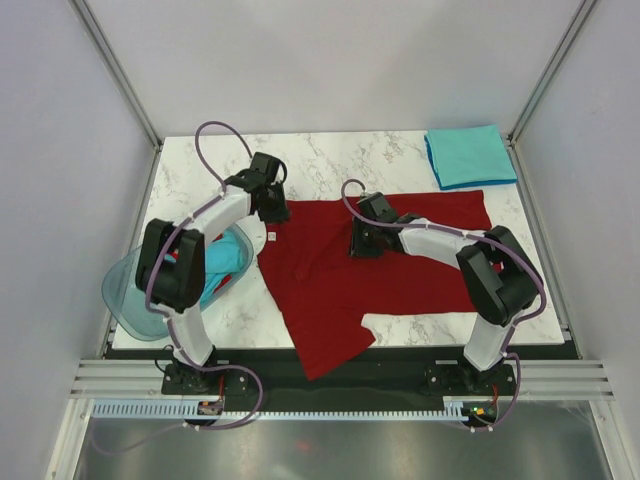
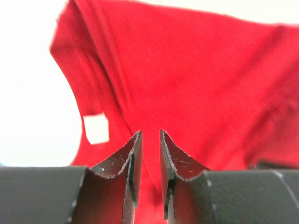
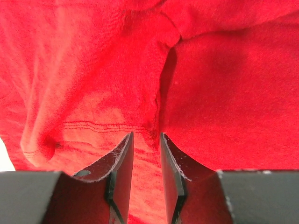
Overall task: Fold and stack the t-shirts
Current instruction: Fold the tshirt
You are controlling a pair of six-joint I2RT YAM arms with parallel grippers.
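A dark red t-shirt lies spread across the middle of the marble table, with its lower part hanging over the near edge. My left gripper is at its collar, beside the white neck label. In the left wrist view the jaws stand narrowly apart with red cloth between them, and the label is to the left. My right gripper rests on the shirt's middle. Its jaws are closing on a bunched fold of red cloth near a stitched hem. A folded teal t-shirt lies at the back right.
A translucent blue-green basin sits at the table's left edge under the left arm, with another teal t-shirt inside. Grey walls and frame posts enclose the table.
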